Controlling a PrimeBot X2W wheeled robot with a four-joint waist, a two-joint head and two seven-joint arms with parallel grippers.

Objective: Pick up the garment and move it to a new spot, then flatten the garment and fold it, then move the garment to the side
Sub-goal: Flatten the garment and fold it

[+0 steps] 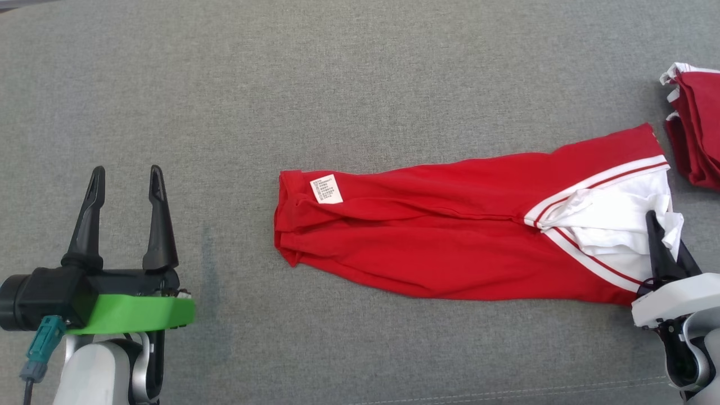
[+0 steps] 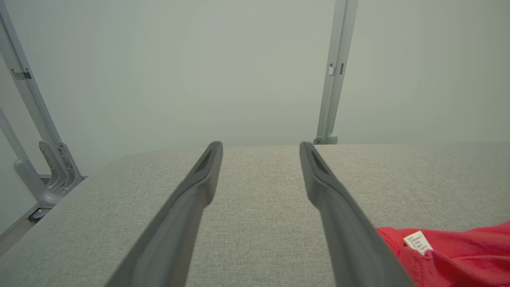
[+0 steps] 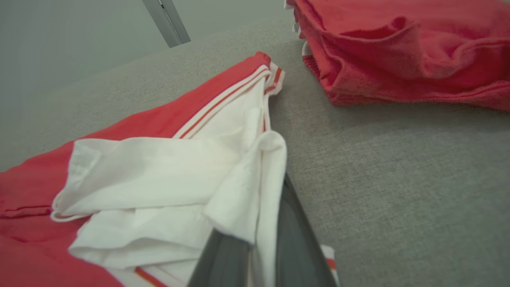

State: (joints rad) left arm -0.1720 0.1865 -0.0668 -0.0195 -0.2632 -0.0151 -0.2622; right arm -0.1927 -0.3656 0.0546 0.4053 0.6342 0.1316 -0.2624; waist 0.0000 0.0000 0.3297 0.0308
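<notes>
The only writing is on a small white label (image 1: 326, 188) sewn near the left end of the garment (image 1: 450, 242). It carries several lines of fine print, too small to read in the head view. In the left wrist view the label (image 2: 417, 242) is no clearer.

The garment is red, folded into a long strip lying left to right across the grey cloth-covered table (image 1: 360, 84). Its right end has white panels and white stripes.

The right gripper (image 1: 662, 239) is at that right end, its fingers clenched close together on a bunched fold of the white cloth. The left gripper (image 1: 127, 169) is well to the left of the garment, touching nothing. Its fingers are spread wide over bare table.

The right wrist view shows the grip up close. White cloth drapes over and between the fingers of the right gripper (image 3: 255, 223), hiding one fingertip. Beyond them to the right is a separate pile of red clothes (image 3: 398, 52), apart from the garment. The head view cuts this pile (image 1: 697, 129) off at its right edge.

The left wrist view shows the open left gripper (image 2: 259, 145) and just the left end of the garment (image 2: 458, 255), low on the right. Past the far edge of the table it also shows grey metal posts (image 2: 334, 71) and a pale wall.
</notes>
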